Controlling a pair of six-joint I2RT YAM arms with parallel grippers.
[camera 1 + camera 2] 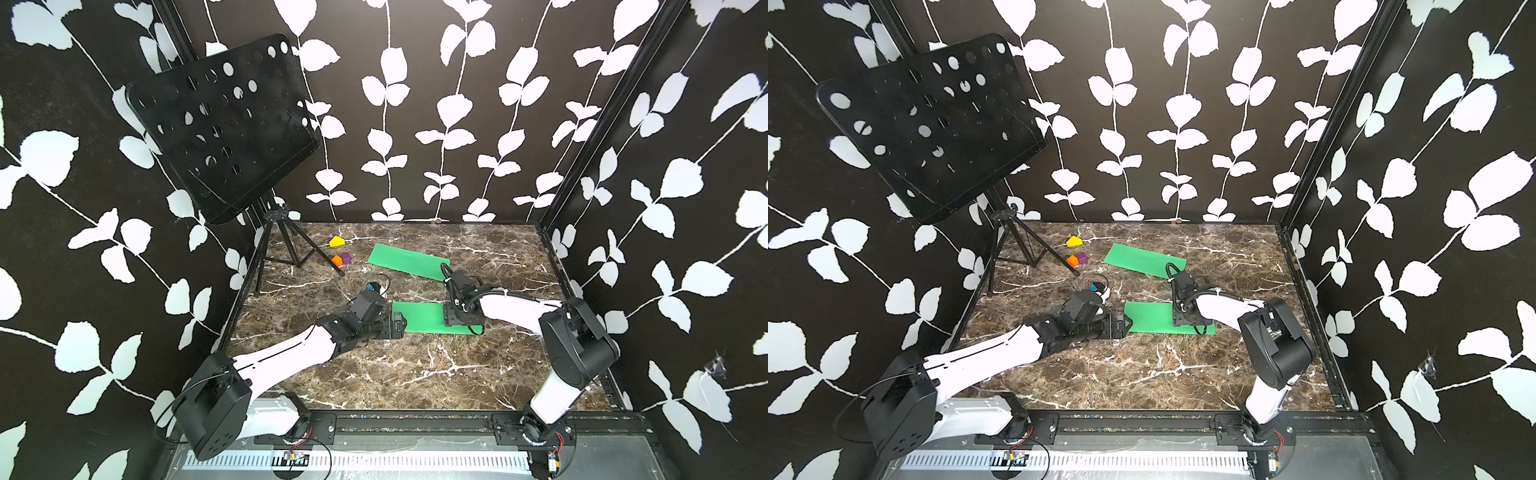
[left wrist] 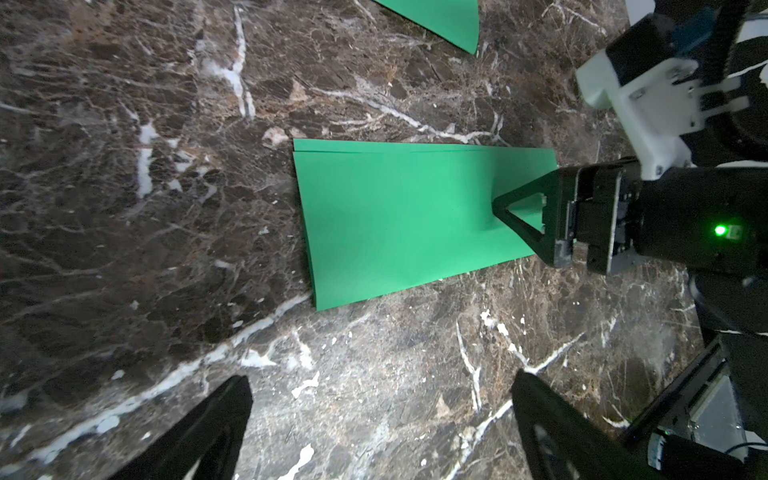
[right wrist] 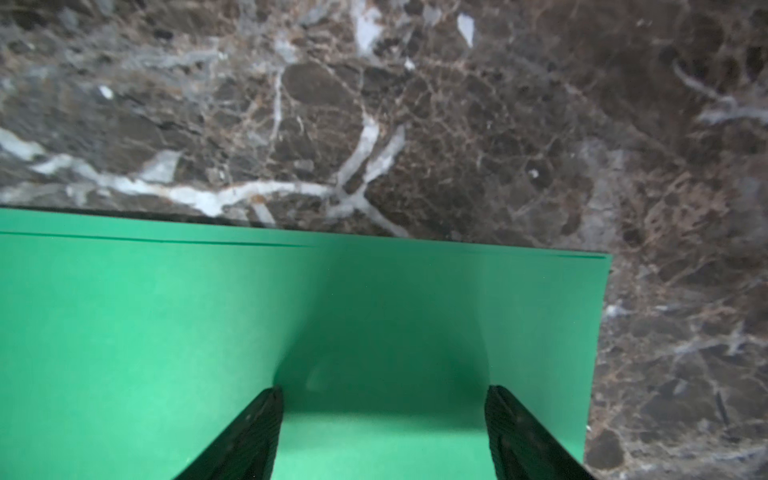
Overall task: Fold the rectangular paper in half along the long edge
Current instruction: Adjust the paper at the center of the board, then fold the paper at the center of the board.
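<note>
Marble bench [image 1: 415, 374]. Light, floppy, slippery near green paper [image 1: 419, 318], pinchable at loose long edge. Released left claw [image 2: 380, 380]; right claw [image 3: 385, 390] splayed over paper.

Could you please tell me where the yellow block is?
In both top views the yellow block lies far back on the left of the table, just behind the orange block and purple block, near the music stand.

Dark marble surface [image 1: 415, 374]: on it are laid folded green paper [image 1: 419, 318], second green sheet [image 1: 407, 259] farther back. Beside stand tripod [image 1: 276, 215] are grouped yellow block [image 1: 336, 241], orange block [image 1: 337, 261], purple block [image 1: 346, 259].
</note>
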